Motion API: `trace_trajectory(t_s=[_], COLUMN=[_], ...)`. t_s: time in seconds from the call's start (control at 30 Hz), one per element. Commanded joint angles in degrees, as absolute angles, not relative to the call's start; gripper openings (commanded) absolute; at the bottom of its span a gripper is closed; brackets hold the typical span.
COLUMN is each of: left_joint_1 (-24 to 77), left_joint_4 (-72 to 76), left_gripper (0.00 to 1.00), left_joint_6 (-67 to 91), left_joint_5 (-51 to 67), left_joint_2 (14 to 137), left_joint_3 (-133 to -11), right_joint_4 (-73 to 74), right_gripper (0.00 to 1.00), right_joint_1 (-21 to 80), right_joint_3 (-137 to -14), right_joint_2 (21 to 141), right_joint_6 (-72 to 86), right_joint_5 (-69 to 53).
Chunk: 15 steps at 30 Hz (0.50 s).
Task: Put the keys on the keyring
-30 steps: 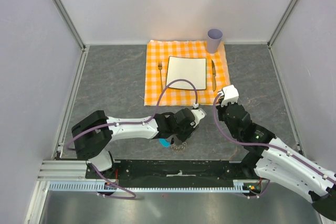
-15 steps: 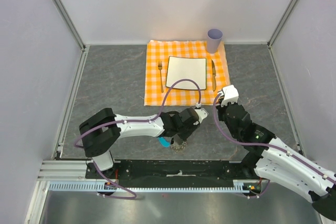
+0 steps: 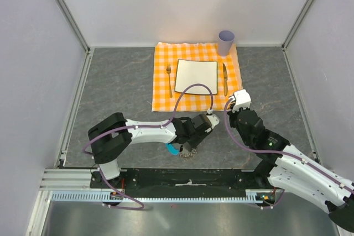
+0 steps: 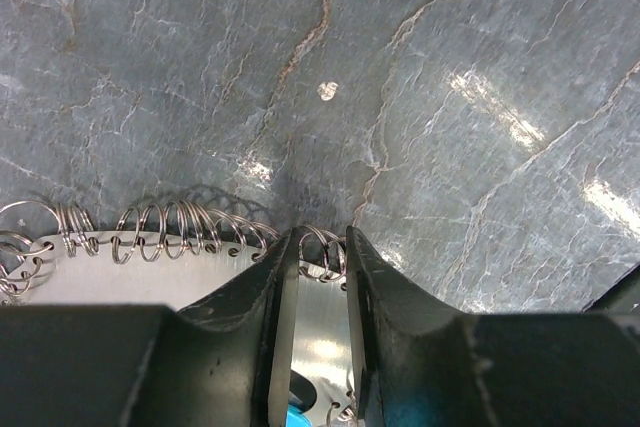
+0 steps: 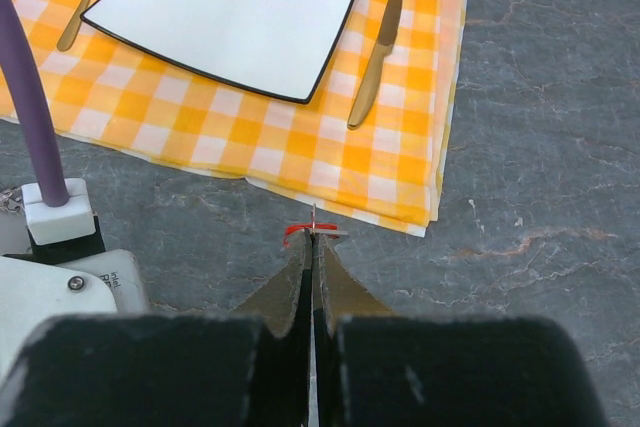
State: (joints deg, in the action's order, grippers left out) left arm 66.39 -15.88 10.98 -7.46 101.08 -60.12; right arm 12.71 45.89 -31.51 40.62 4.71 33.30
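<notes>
Two grips, one full

We see the right jaws clenched on the key (image 5: 299, 234), red head poking past their tips. The left jaws are still part open, with one coil of the keyring (image 4: 322, 252) between them. A label (image 5: 113, 283) beside the right jaws is unreadable.

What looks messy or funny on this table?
Nothing is spilled or broken. The plate, fork and knife sit neatly on the checked cloth. The only odd bits are the keyring, a jumble of wire loops on the table with one loop between the left gripper's open jaws, and a red key pinched in the right gripper.
</notes>
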Motion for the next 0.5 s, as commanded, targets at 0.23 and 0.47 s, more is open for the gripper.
trace_trajectory(t_s=[0.23,0.47], left_joint_1=[66.53,66.45], left_joint_4=[-18.1,-18.28], left_gripper=[0.27,0.18], left_joint_6=[10.02,10.81], left_joint_5=[-10.02,-10.55], left_joint_2=[101.51,99.85], left_joint_3=[-62.32,-62.23], right_joint_4=[10.28,10.2], right_gripper=[0.0,0.0], right_joint_1=[45.7,45.7], right_joint_3=[-31.11,-31.03], right_joint_2=[40.52,40.52], right_joint_6=[4.83,4.83], right_joint_5=[33.13,32.52])
